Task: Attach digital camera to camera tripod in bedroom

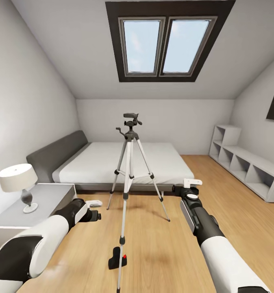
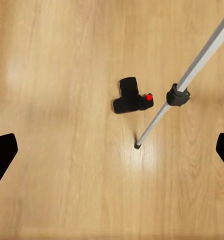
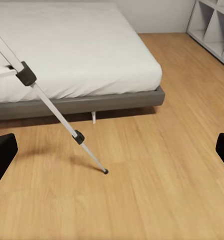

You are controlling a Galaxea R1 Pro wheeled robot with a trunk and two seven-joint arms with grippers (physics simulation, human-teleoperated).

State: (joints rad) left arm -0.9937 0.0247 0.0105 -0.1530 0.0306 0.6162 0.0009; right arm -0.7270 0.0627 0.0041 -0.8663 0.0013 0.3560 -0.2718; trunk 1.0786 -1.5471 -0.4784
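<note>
Digital camera (image 2: 131, 96) is seen just beside tripod (image 1: 129, 162) near leg; left hand (image 2: 112, 150) spread wide, right hand (image 3: 112, 155) too. Leg could be knocked during pickup.

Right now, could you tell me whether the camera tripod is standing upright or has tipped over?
Upright: the camera tripod stands on its three spread legs on the wood floor, head on top, in front of the bed.

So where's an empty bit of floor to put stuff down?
The floor between the tripod and the shelves is bare, and so is the strip ahead of the left claw. It's crowded by the near leg, where the camera sits.
</note>
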